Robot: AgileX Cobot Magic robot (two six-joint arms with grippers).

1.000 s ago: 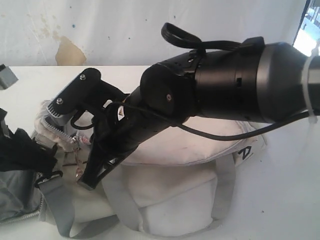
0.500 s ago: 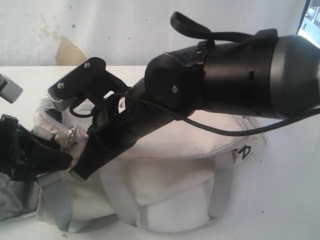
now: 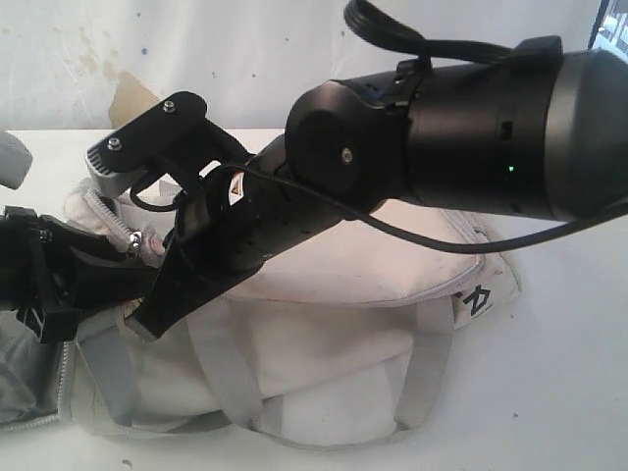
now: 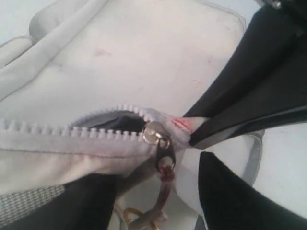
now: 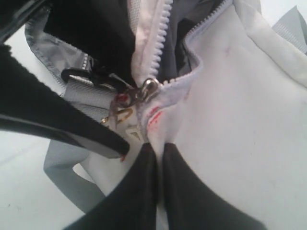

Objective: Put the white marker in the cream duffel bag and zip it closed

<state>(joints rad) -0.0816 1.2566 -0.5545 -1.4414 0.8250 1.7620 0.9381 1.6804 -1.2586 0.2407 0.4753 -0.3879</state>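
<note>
The cream duffel bag (image 3: 343, 334) lies on the table, its zipper (image 4: 62, 132) partly open near one end and showing dark lining. The white marker is not in view. My right gripper (image 5: 157, 148) reaches across to the bag's left end and is shut on a fold of cream fabric just past the zipper slider (image 5: 148, 86). My left gripper (image 4: 158, 191) is open, its fingers (image 4: 240, 201) on either side of the slider's hanging pull tab (image 4: 165, 158) and reddish cord, with gaps on both sides. In the exterior view the left gripper (image 3: 98, 280) meets the right gripper (image 3: 147, 319) at that end.
Grey straps (image 3: 221, 363) wrap the bag's side, and a grey strap with a black buckle (image 5: 84, 79) hangs beside the zipper end. A grey fabric flap (image 3: 25, 378) lies at the front left. The white table (image 3: 569, 373) runs to a stained white wall (image 3: 128, 98).
My left gripper has come in from the left to the zipper end. The right arm has risen slightly, lifting the pinched bag end with it.
</note>
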